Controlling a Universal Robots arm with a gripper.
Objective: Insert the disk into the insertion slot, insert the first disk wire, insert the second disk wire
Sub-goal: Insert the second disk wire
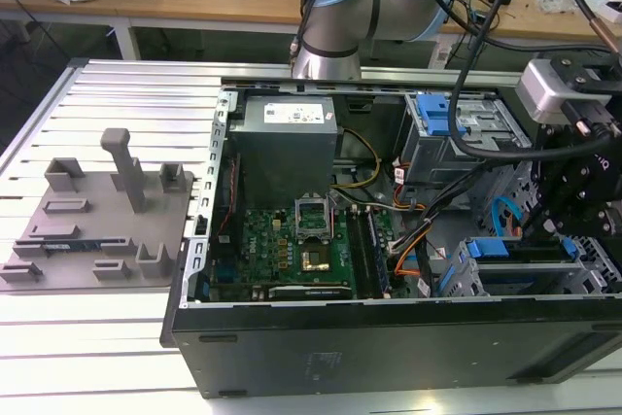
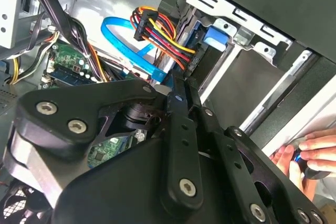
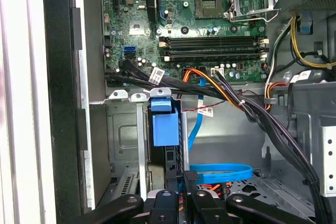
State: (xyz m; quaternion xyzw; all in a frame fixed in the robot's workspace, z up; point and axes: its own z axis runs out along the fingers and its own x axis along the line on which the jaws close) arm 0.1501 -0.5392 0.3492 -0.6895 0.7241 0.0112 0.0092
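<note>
**Claw** (image 3: 187, 178): fingers together, above the slot (image 3: 123, 140) in the case (image 1: 389, 357) corner at the exterior view's right; whether they pinch anything cannot be told. The disk (image 3: 164, 124) appears seated in the slot, its blue frame end just beyond the claw tips, so the first step looks done. The blue wire (image 3: 220, 172) loops just beside the tips. The red-orange wire (image 2: 163, 35) lies near it. Neither wire appears plugged into the disk yet.

One light-blue cable (image 3: 218, 173); one red-orange wire bundle (image 2: 163, 38); two hands (image 2: 310, 153).
</note>
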